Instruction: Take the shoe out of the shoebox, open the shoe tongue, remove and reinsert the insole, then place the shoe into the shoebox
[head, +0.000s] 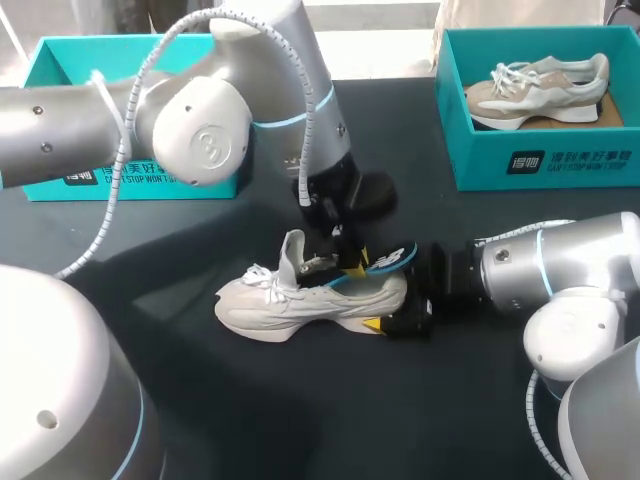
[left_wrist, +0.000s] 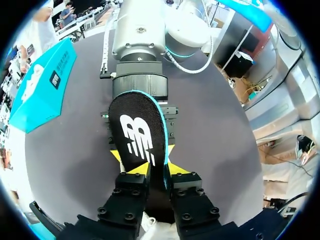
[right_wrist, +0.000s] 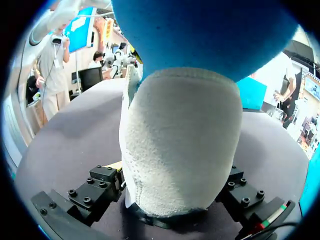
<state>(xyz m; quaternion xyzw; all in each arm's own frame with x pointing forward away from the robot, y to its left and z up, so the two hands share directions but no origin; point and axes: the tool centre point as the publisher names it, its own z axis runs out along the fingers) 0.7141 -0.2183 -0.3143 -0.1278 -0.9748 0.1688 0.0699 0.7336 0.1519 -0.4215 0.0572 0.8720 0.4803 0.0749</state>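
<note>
Left gripper (left_wrist: 155, 169): clamped on insole (left_wrist: 137, 132), near end lost between jaws. Right gripper (right_wrist: 172, 200): squeezing shoe (right_wrist: 180, 145) heel, tips hidden behind it.

The head camera sits above and behind, looking down on the table (head: 300, 420), with the shoe (head: 300, 303) just below the frame's middle. The left wrist camera looks out along the left gripper (left_wrist: 157, 169), very near the insole (left_wrist: 137, 135), facing the right arm (left_wrist: 140, 30). The right wrist camera sits almost against the shoe's heel, facing the opposite way. All three share the insole.
</note>
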